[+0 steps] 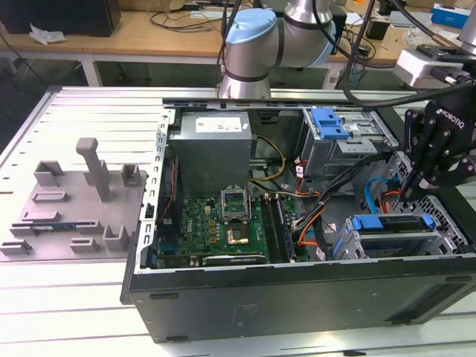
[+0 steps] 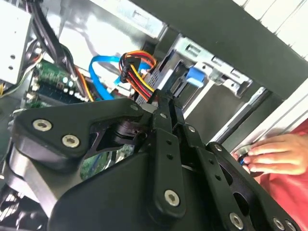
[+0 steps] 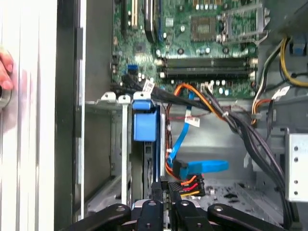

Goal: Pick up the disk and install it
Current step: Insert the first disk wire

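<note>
Closest to the lens in the second wrist view is your gripper [image 2: 163,102], its black fingers [image 2: 166,144] drawn together with no gap showing at the tips. They point toward the drive bay, where a blue end tab of the disk [image 2: 195,77] stands out. A bundle of coloured power wires [image 2: 137,67] runs just beside the tips, and a person's hand [image 2: 276,154] rests outside the computer case [image 2: 250,29]. In the first wrist view the disk [image 3: 144,126] sits edge-on in the bay, its blue carrier running from the tab toward the gripper [image 3: 163,190]. A blue data cable [image 3: 192,166] and the power plug [image 3: 185,185] lie just beside the fingertips, with the motherboard [image 3: 192,38] beyond. The tips may be touching the carrier's near end, but you cannot be sure from this angle. In the exterior view the gripper [image 1: 409,190] hangs over the bay at the case's corner on the exterior view's right. The disk [image 1: 390,222] sits in that bay with its blue edge uppermost, and the case rests on the tabletop [image 1: 74,312]. Your pick-up looks done and you are late in the install. Any seating left would call for a straight press along the bay, kept clear of those cables.
</note>
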Available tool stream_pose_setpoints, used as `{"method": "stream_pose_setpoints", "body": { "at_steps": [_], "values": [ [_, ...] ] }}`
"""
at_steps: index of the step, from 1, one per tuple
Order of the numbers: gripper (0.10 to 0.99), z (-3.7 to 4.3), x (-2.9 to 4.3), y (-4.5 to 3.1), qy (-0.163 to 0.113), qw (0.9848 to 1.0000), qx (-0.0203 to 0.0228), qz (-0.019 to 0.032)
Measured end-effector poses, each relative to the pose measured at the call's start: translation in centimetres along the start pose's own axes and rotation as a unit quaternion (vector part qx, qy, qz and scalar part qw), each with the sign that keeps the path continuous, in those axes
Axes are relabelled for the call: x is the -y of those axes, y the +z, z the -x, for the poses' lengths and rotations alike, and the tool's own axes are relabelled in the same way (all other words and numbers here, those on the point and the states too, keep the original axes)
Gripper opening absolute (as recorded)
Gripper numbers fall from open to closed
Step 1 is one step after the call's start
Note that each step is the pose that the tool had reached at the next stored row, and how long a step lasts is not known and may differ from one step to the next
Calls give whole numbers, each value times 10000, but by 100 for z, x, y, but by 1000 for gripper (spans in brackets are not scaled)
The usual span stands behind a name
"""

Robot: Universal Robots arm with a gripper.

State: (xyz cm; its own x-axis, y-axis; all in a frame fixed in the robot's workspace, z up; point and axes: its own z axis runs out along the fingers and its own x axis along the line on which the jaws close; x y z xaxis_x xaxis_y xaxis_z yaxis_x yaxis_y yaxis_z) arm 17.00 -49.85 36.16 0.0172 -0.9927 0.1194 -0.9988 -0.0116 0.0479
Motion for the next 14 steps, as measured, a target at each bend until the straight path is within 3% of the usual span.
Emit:
{"method": "stream_pose_setpoints", "body": {
  "at_steps": [2,3,4,5,6,14],
  "values": [
    [165,-1,0,5,-5,10000,0,9],
    [165,-3,1,11,-9,10000,36,8],
    [165,-9,1,13,-13,9999,106,7],
    [165,-32,1,17,-18,9997,230,5],
    [165,-48,1,18,-20,9996,266,4],
    [165,-118,55,25,-19,9995,301,4]
  ]
}}
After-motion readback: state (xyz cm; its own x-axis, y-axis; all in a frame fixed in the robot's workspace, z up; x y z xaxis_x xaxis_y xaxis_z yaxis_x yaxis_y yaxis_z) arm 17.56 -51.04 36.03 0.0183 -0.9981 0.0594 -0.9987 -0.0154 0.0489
